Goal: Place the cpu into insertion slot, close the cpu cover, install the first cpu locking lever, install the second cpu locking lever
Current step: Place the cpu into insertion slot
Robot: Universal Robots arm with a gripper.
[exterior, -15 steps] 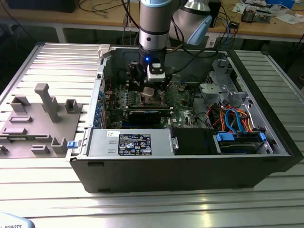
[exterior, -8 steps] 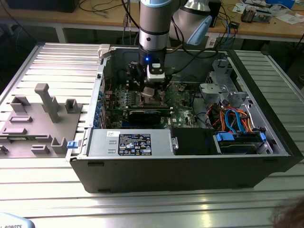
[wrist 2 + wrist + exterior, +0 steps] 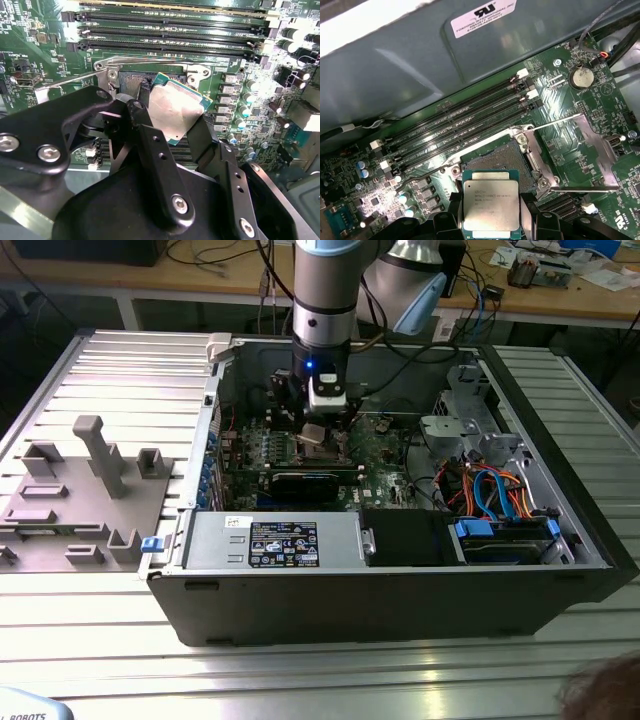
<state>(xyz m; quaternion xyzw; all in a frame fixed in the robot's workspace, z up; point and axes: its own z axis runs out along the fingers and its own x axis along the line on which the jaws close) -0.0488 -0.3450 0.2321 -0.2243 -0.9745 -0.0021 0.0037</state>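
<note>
Your jaws are closed on the small flat square cpu with the silver-grey metal top (image 3: 491, 205), one black finger (image 3: 455, 220) on each of two opposite edges. In both wrist views the chip hangs over one edge of the square insertion slot with the dark centre and silvery rim (image 3: 492, 156), not seated in it. In the second wrist view the cpu (image 3: 175, 112) sits tilted against the slot (image 3: 131, 82). You cannot tell whether its lower corner touches the rim.

The thin silvery metal cpu cover frame with the cut-out centre (image 3: 540, 162) is swung open and lies flat just beside the slot. A thin silvery wire lever (image 3: 70, 80) runs out from one corner of the slot. A row of long narrow black memory slots (image 3: 465, 120) lies on the slot's other side.

In the exterior view your arm reaches straight down into the open black computer case (image 3: 400, 610), and the cpu (image 3: 313, 433) is near the case's far wall, above the green circuit board (image 3: 385, 455). The case rests on the ribbed metal desk (image 3: 300, 670). A grey plastic fixture (image 3: 90, 490) stands on the desk at the exterior view's left.
</note>
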